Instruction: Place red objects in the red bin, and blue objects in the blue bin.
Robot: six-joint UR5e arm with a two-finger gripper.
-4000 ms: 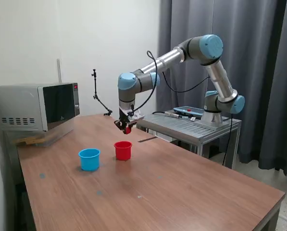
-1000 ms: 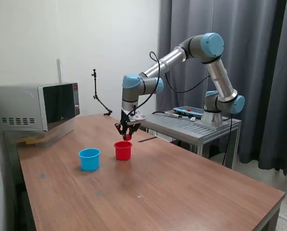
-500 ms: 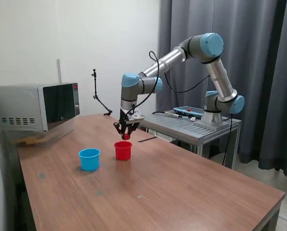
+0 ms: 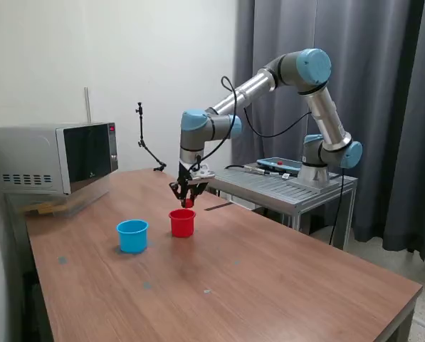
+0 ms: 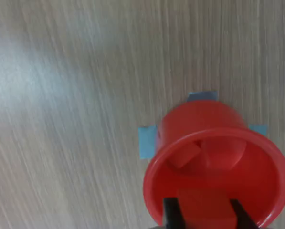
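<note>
A: Claw point(image 5: 204, 214) pinches 1 red cube point(image 5: 205, 206) just above the red cup point(image 5: 218, 143), which already holds 1 cube point(image 5: 183, 156).

B: You're near the rim; release off-centre and it could bounce onto the counter point(image 4: 269, 278).

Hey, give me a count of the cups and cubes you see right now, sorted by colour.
Red cups: 1
Blue cups: 1
Red cubes: 2, one inside the red cup, one between the jaws
Blue cubes: 0 visible
Total: 4
</note>
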